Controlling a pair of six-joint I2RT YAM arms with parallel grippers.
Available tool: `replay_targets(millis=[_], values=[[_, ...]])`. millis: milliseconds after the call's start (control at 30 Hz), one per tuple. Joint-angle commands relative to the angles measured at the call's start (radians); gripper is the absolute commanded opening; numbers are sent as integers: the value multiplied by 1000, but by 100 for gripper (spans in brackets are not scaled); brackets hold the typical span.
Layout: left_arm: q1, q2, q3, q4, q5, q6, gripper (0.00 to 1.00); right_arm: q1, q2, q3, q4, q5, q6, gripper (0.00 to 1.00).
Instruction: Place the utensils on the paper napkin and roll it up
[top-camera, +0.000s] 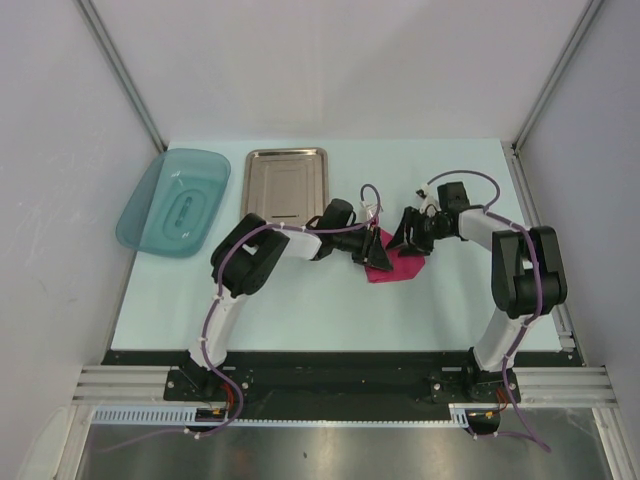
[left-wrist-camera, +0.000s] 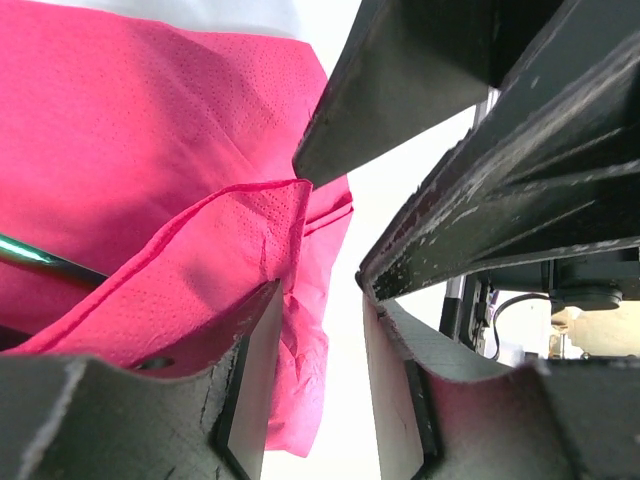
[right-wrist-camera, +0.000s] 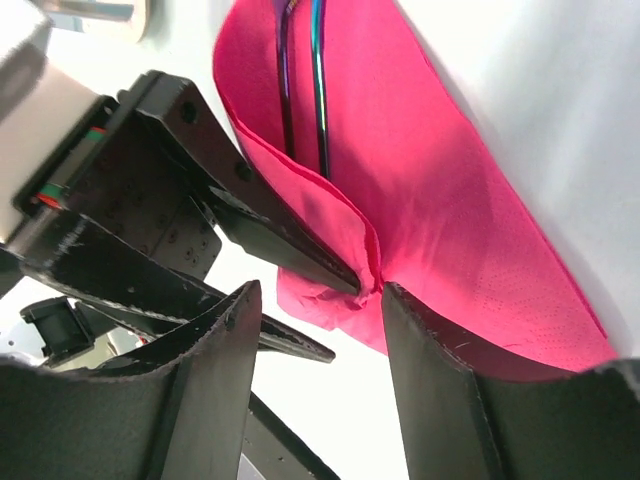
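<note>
The magenta paper napkin lies mid-table, partly folded over. In the right wrist view, the napkin has a raised flap, and two slim handles stick out under it: the dark purple fork and the teal spoon handle. The spoon handle also shows in the left wrist view; its red bowl is hidden. My left gripper is open, and the napkin's folded edge hangs between its jaws. My right gripper is open, with one fingertip touching the fold.
A rectangular steel tray sits at the back centre-left. A teal translucent dish overhangs the table's left edge. The two grippers face each other closely over the napkin. Grey walls enclose the table.
</note>
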Motion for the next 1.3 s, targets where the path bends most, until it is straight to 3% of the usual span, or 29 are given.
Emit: replay_targets(millis=[0, 300, 700, 833, 1000, 1100, 1133, 1267], values=[[-10, 36, 0, -25, -25, 42, 45, 16, 22, 58, 25, 15, 0, 55], [-10, 20, -12, 1, -36, 37, 44, 44, 74, 64, -29, 38, -62, 46], [-10, 15, -18, 10, -36, 33, 43, 19, 25, 37, -36, 119, -88, 57], [-10, 17, -18, 15, -36, 33, 43, 27, 37, 35, -30, 87, -83, 42], [-10, 13, -13, 16, -36, 31, 43, 42, 46, 35, -27, 61, -80, 32], [-8, 1, -12, 18, -39, 31, 42, 38, 40, 35, -29, 76, -89, 13], [-5, -6, -12, 16, -39, 26, 42, 33, 40, 36, -29, 90, -92, 1], [24, -98, -36, 19, -24, 26, 42, 21, 46, 38, -39, 125, -114, 0]])
